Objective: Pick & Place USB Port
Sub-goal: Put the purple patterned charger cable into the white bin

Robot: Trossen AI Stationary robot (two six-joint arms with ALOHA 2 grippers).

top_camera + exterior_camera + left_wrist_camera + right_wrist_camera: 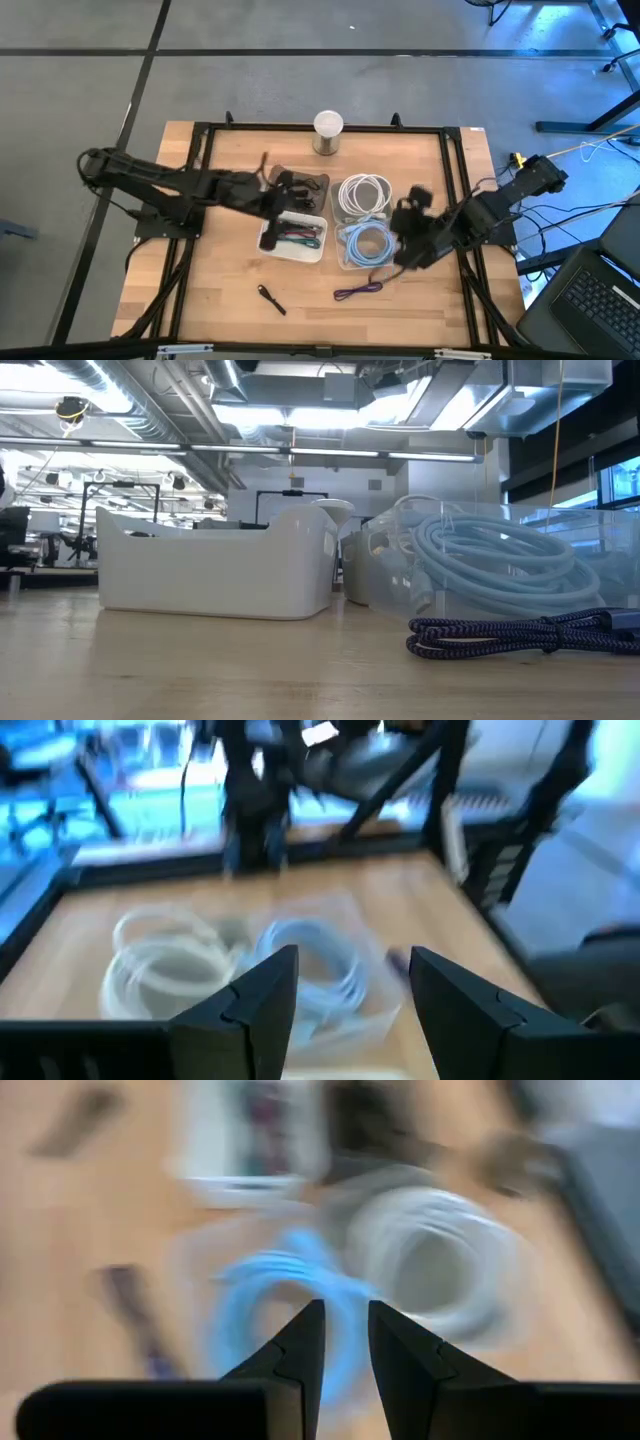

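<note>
Left claw, spread and empty, hangs over the white bin's far edge; right claw narrowly parted.

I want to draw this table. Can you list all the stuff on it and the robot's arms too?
white bin: one, white, middle of table, red and green cables inside
clear boxes: two, see-through, right of the white bin
white cable: one coil, white, in the far clear box
blue cable: one coil, light blue, in the near clear box
purple cable: one, dark purple, on the table in front of the clear boxes
black piece: one, black, near front edge
cup: one, white lid, far edge
left gripper: one, dark, open, over the white bin
right gripper: one, dark, over the blue cable
</note>
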